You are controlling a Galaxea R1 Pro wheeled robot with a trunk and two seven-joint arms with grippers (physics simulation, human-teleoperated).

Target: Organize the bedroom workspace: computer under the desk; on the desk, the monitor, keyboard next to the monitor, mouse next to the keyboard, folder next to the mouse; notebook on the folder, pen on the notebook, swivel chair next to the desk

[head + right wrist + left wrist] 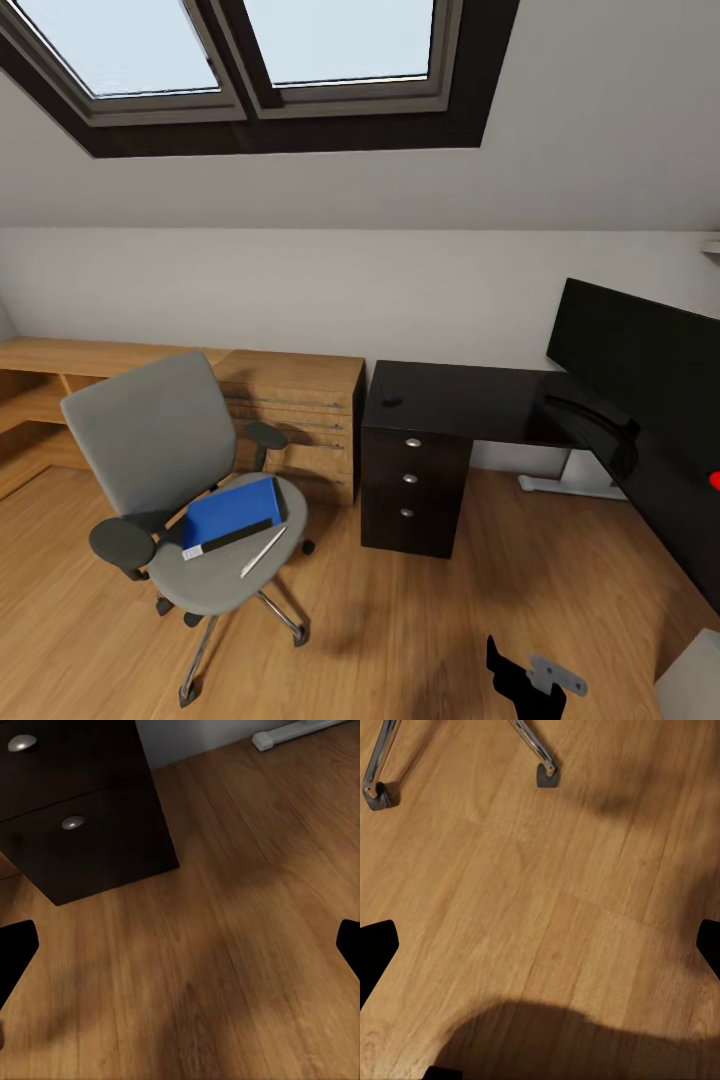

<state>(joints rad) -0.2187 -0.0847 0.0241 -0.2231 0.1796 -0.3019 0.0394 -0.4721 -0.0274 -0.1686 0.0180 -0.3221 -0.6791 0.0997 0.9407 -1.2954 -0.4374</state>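
A: Grey swivel chair (pixel 175 470) stands left, well apart from the worktop (pixel 470 400). Blue folder (pixel 232 512) lies on its seat, pen (pixel 263 551) just beside it, near the seat's front edge.

B: Handling?

A: My guess: folder is stiff, light, slick cover. Take it across the long edge, away from the spine. Pen is thin and will roll; pinch mid-length.

B: Labels?

A: White strip on the folder's spine end, too small to read. No brands legible.

B: Right side?

A: Monitor (pixel 640 360) already on the worktop, red object in front of it.

B: Grippers?

A: Left gripper (pixel 540 945) and right gripper (pixel 180 945): both spread wide, holding nothing, over wooden floor (pixel 400 620).
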